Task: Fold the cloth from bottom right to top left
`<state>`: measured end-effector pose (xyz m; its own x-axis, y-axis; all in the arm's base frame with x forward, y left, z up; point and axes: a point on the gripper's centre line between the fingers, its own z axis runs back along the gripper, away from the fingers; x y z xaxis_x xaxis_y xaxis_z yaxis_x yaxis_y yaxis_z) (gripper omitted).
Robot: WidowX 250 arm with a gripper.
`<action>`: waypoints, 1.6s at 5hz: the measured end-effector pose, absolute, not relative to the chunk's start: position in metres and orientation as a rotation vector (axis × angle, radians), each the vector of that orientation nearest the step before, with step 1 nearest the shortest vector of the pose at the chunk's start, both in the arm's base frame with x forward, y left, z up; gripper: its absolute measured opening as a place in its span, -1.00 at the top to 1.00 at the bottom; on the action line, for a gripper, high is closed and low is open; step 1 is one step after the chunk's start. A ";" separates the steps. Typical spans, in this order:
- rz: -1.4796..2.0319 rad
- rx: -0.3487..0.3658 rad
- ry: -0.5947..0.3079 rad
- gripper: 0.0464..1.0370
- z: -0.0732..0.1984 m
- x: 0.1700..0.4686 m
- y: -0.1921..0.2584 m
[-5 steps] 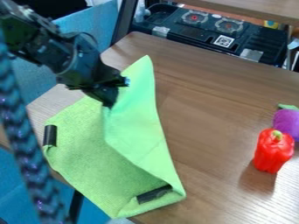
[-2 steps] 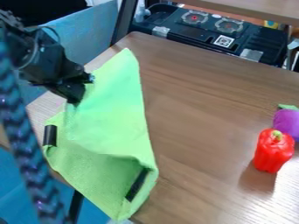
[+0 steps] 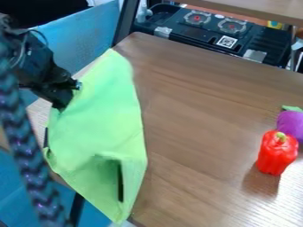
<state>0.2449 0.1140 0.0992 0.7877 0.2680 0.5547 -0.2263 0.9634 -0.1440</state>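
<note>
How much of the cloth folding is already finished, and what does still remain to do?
Mostly done: the cloth is doubled over, its top layer covering most of the lower one. In hand: the tool holds it at its upper left edge. Remaining, it seems: let go there and flatten the bottom, where the fold bulges open around a black strip.
</note>
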 end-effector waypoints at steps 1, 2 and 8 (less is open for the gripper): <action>0.233 -0.011 -0.576 0.97 0.093 0.241 0.121; 0.193 0.065 -0.483 0.87 0.076 0.236 0.128; -0.300 0.015 -0.287 -0.92 0.137 0.307 0.071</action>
